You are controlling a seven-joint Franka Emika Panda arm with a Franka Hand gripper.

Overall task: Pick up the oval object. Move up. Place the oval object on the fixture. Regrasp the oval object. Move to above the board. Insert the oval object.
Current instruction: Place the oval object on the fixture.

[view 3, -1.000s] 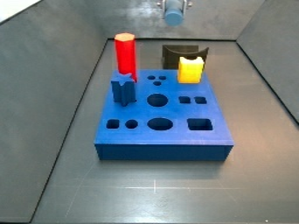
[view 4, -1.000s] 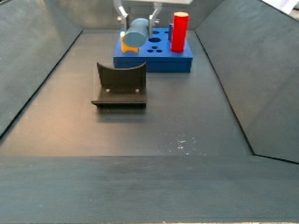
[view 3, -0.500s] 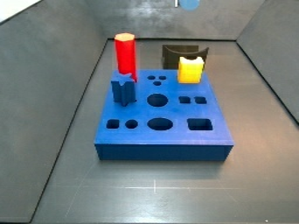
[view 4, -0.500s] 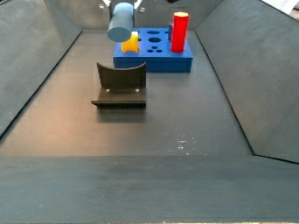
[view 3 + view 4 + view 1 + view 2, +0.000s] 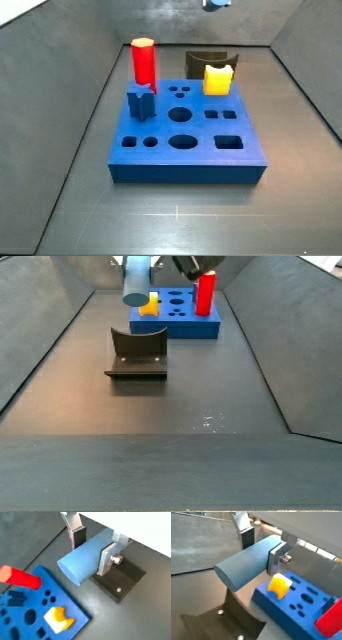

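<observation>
My gripper (image 5: 92,551) is shut on the oval object (image 5: 85,558), a smooth grey-blue peg lying crosswise between the silver fingers (image 5: 107,558). In both wrist views it hangs in the air above the floor, over the black fixture (image 5: 124,582) and beside the blue board (image 5: 37,609). A side view shows the oval object (image 5: 136,279) high up, beyond the fixture (image 5: 138,353) and near the board (image 5: 181,324). In a side view only a bit of the gripper (image 5: 214,3) shows at the upper edge, above the fixture (image 5: 203,60). The wrist views also show the oval object (image 5: 243,563), the gripper (image 5: 261,549), the fixture (image 5: 228,619) and the board (image 5: 298,612).
A red peg (image 5: 143,62) and a short dark-blue star peg (image 5: 142,102) stand in the board (image 5: 187,140). A yellow block (image 5: 218,78) sits at its far edge, in front of the fixture. Grey sloping walls (image 5: 80,110) close in the floor on both sides.
The gripper has risen with the oval object: a second ago more of the peg showed in a side view, now only its lower tip is left at the upper edge.
</observation>
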